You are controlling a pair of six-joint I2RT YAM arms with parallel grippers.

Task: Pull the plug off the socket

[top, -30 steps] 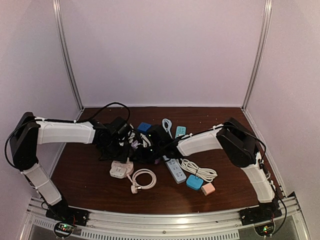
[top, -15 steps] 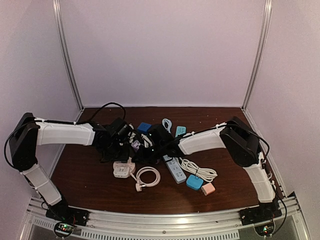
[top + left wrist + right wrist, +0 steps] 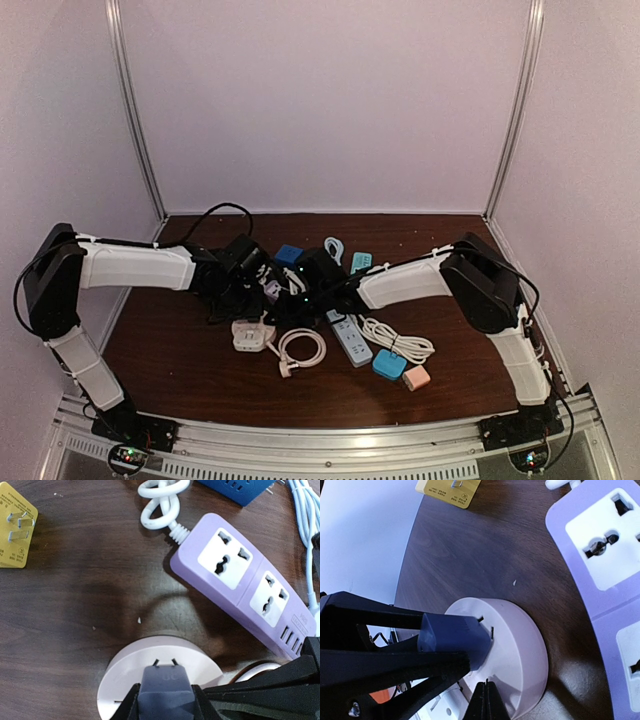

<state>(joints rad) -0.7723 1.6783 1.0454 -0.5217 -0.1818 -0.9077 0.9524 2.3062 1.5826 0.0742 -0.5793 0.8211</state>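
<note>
left hand [image 3: 165,704] clamped on the dark blue plug [image 3: 165,687], prongs just showing above the top face of the pink socket [image 3: 150,662] on the worktop [image 3: 75,605]; plug's long axis runs straight off that face into this hand (right hand [image 3: 486,700] pinched shut, tips at the socket's rim).

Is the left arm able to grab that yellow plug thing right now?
Probably not yet. The table toward the yellow plug looks bare, but the left fingers are shut on the dark plug at the round pink socket, so they must let go first.
</note>
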